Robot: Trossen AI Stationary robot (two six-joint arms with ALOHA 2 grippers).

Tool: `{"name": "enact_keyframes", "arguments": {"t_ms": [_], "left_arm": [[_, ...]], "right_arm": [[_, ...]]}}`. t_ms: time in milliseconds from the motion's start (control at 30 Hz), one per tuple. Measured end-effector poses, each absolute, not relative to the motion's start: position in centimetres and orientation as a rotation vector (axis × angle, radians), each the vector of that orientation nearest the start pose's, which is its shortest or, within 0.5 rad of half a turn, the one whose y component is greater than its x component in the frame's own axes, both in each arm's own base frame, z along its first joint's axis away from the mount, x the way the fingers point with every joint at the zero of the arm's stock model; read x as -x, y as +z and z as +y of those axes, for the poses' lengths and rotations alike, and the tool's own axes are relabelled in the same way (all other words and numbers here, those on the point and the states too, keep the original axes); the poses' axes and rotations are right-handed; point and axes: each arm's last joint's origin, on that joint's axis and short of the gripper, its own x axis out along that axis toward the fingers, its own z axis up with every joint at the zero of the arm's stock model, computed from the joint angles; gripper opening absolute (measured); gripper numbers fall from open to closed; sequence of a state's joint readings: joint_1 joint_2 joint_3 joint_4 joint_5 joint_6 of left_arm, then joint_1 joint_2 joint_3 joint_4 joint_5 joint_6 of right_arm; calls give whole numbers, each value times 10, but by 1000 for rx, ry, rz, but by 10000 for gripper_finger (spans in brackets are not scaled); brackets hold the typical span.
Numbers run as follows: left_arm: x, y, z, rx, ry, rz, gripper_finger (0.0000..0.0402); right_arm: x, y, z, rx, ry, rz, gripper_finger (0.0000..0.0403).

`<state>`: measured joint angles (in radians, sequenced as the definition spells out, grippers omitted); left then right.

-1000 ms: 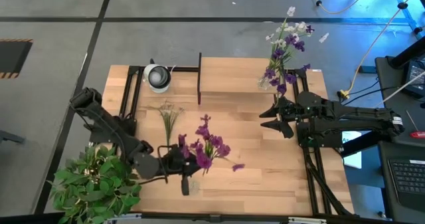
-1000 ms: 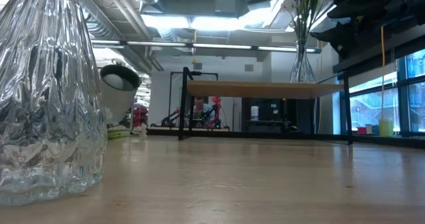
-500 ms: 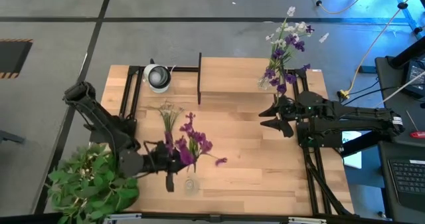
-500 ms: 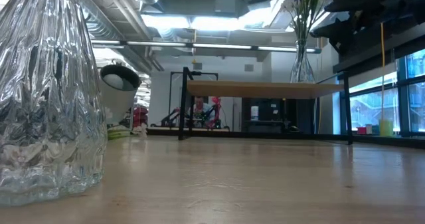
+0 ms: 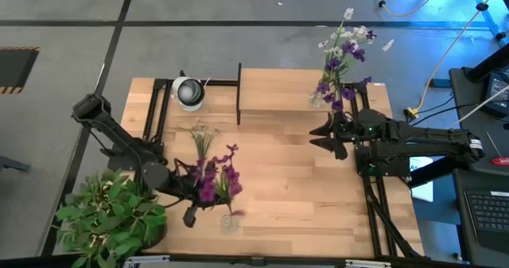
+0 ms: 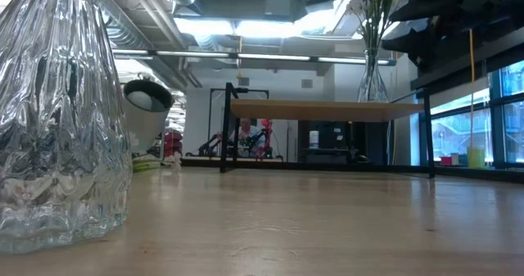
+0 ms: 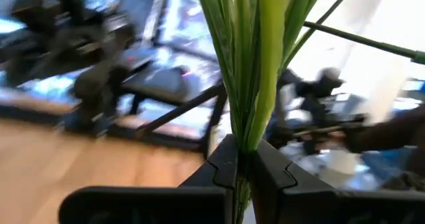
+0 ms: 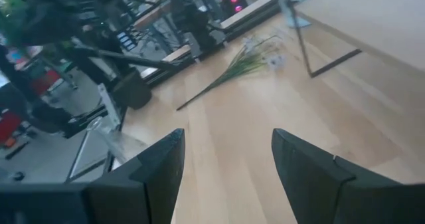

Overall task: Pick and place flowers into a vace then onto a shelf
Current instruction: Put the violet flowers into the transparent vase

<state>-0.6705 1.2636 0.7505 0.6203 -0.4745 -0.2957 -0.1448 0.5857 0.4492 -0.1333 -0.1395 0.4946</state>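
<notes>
My left gripper hangs over the table's near left part, shut on a bunch of purple flowers with green stems. Beside it, by the near edge, stands a ribbed clear glass vase, which fills the left of the low view. A white-blossomed flower stem lies flat on the table. The shelf stands at the far side. My right gripper waits open above the table's right part, its fingers apart with nothing between them. My left gripper pinches the bunch's green stems between its two fingers, several stems together. The fingers come in level from the table's left side and lie across the stems. The bunch stands roughly upright above the fingers, lifted clear of the table.
A second glass vase with purple and white flowers stands at the shelf's far right end. A white round lamp-like object sits at the far left. A bushy potted plant fills the near left corner.
My left gripper has carried the purple flowers toward the table's left edge and a little down. Its wrist has turned, and the bunch has swung from leaning right to standing more upright, with its blossoms now left of the glass vase.
</notes>
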Motion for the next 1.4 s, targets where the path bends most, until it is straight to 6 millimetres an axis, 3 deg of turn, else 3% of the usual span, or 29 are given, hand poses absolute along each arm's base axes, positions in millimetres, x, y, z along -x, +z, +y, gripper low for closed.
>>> {"name": "enact_keyframes", "arguments": {"t_ms": [400, 1033, 1400], "left_arm": [[-238, 300, -143, 311, -541, -81, 12], [-238, 281, -147, 208, -546, 91, 13], [-237, 274, -145, 180, -496, 95, 13]], "right_arm": [[-146, 247, -19, -570, -147, 262, 228], [-163, 243, -22, -600, -164, 257, 228], [-169, 240, -23, -598, -165, 263, 228]]}}
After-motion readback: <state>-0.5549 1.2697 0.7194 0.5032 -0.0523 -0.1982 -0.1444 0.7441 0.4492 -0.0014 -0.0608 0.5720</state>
